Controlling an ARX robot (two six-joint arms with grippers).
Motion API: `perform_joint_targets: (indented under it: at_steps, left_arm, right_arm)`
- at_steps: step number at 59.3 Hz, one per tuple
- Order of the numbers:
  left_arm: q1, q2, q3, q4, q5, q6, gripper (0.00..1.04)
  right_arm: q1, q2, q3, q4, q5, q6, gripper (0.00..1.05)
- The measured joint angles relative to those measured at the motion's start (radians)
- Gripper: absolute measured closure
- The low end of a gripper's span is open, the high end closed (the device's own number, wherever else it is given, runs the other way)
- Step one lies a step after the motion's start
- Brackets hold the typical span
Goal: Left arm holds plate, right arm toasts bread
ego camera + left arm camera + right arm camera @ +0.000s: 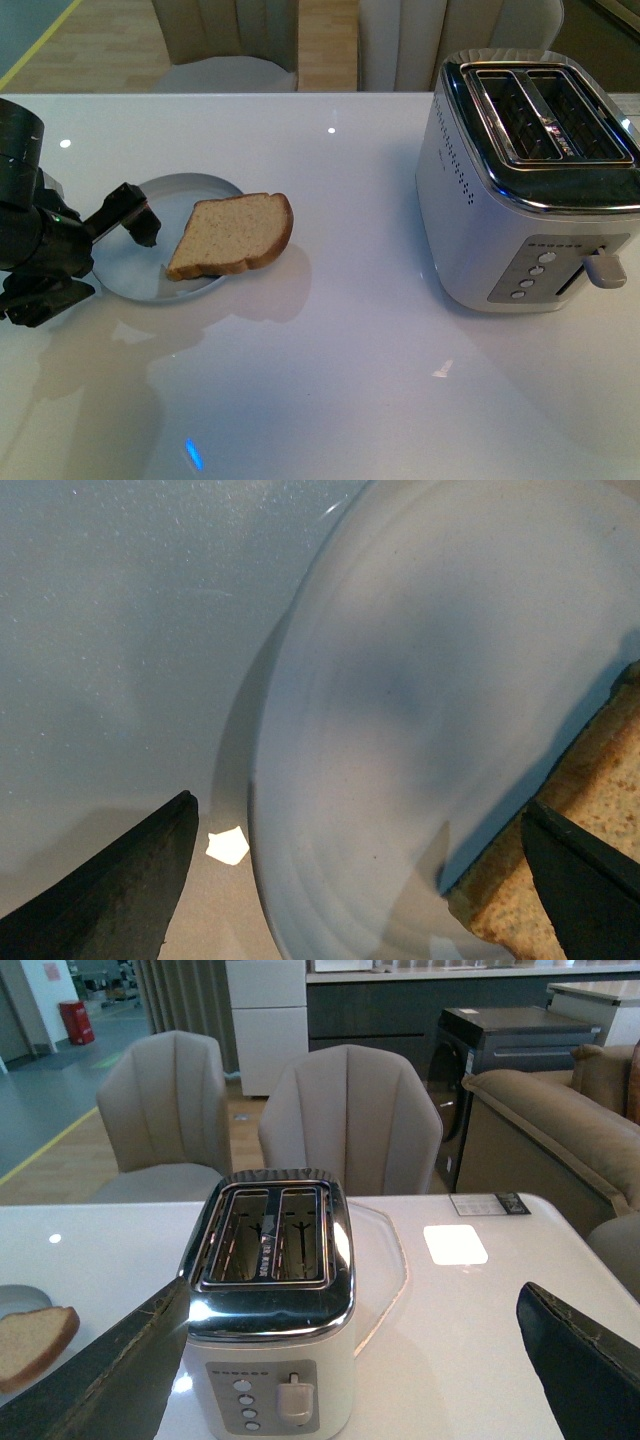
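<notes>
Left gripper wide open, holding nothing. It straddles the left rim of the plate. In the left wrist view one finger is over bare table outside the rim and the other finger is over the bread. Can't tell if either finger touches anything.

Plate: round, shallow, pale blue-grey, low raised rim. It sits flat toward the left edge of the table. The part nearest the gripper is bare.

Bread: one slice, light brown wholemeal crumb, darker crust. Straight end is on the plate. Rounded end sticks out past the plate's right rim, over the table. It lies flat.

A small white light reflection is on the table just outside the plate rim, near the outer left finger.

Right gripper is out of the front view. Its wrist view shows both fingers spread wide with nothing between them, raised above the table and facing the toaster.

Toaster: white body, chrome top, two slots facing up. Buttons and lever are on the end toward the near edge. It stands toward the right edge of the table, well apart from the plate. The table between bread and toaster is bare and glossy.

Two beige chairs stand beyond the far edge.
</notes>
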Motion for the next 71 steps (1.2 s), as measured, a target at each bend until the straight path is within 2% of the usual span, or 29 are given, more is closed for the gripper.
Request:
perform_joint_targets:
  at_steps: [14,26,38,44,71]
  left_arm:
    - [0.0,0.022,0.035,0.001,-0.002,0.001,0.09]
    - [0.0,0.039,0.049,-0.008,-0.005,0.001,0.41]
    - [0.0,0.058,0.053,-0.015,0.003,0.001,0.88]
    - [0.001,0.058,0.054,-0.021,0.027,-0.008,1.02]
    - [0.025,-0.075,-0.118,0.002,0.06,0.013,1.02]
  right_arm:
    - [0.0,0.0,0.0,0.0,0.0,0.0,0.09]
    - [0.0,0.0,0.0,0.0,0.0,0.0,0.09]
    - [0.0,0.0,0.0,0.0,0.0,0.0,0.09]
    - [0.0,0.0,0.0,0.0,0.0,0.0,0.09]
    - [0.0,0.0,0.0,0.0,0.0,0.0,0.09]
